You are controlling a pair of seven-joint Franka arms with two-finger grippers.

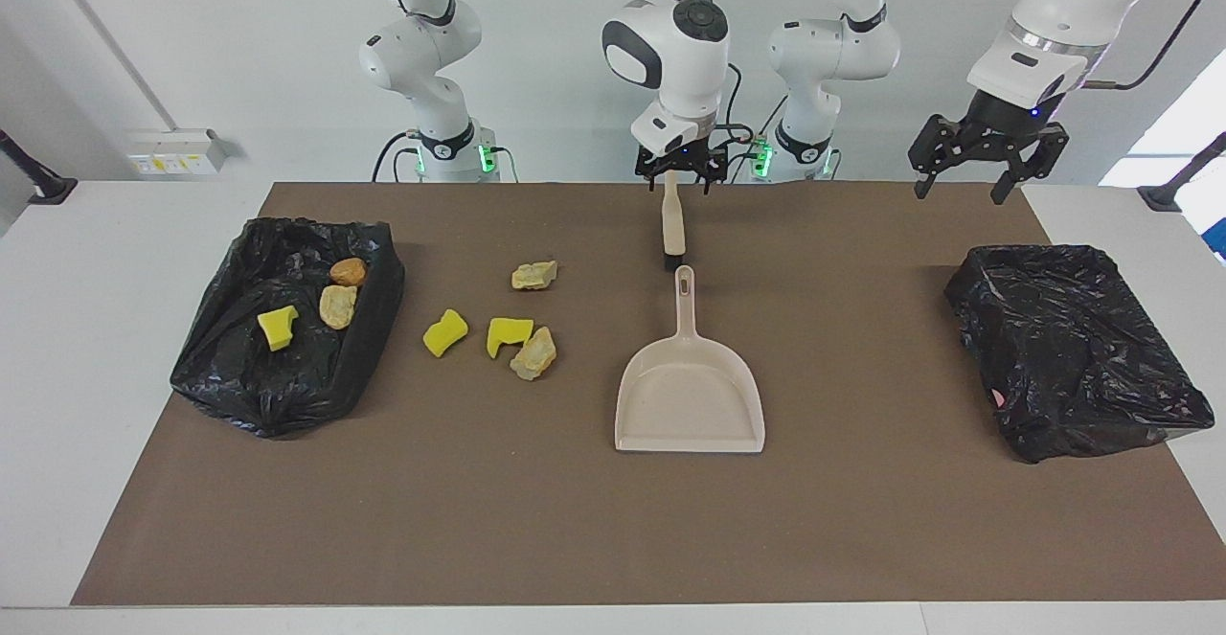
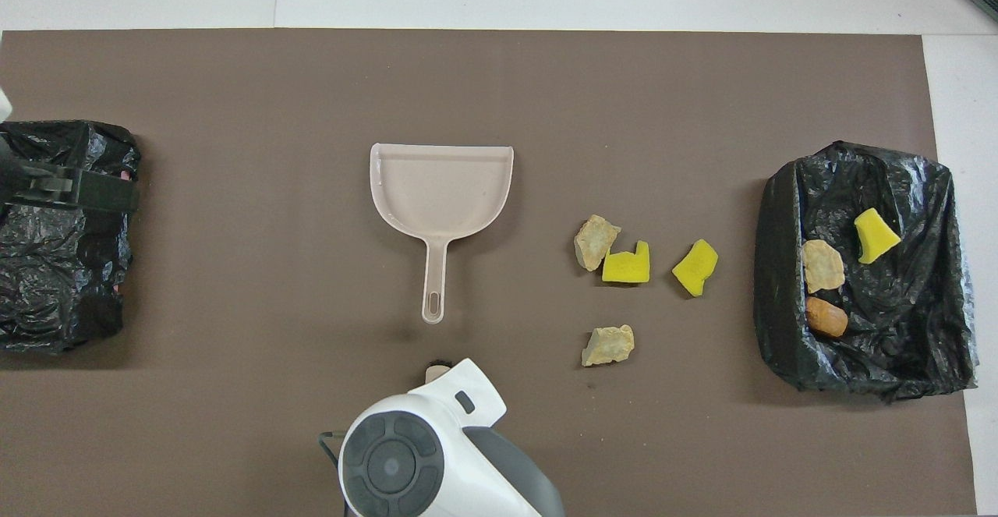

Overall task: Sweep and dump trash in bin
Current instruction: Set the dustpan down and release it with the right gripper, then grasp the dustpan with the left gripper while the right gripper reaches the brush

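Trash [image 1: 509, 333] comes first in the facing view: four loose scraps lie on the brown mat [image 1: 613, 539] covering the table, between the dustpan [image 1: 690, 405] and the bin [image 1: 287, 396] at my right arm's end. Three more scraps already sit in that bin. My right tool [image 1: 674, 168] hangs spread over the handle end of the brush [image 1: 673, 228], pinching nothing. The brush lies with its long axis from twelve to six o'clock, in line with the dustpan handle just past its bristle end. From my right tool the loose trash lies at about eight o'clock. My left tool [image 1: 987, 151] waits, spread and empty, at twelve o'clock from the second bin [image 1: 1073, 357]

In the overhead view my right wrist covers the tool and nearly all of the brush. From there the scraps [image 2: 624, 267] lie at about two o'clock, and the dustpan [image 2: 442, 189] at twelve. I judge the right arm the nearer one for sweeping; the left tool [image 2: 70, 189] is over the second bin [image 2: 62, 299], well apart from the trash
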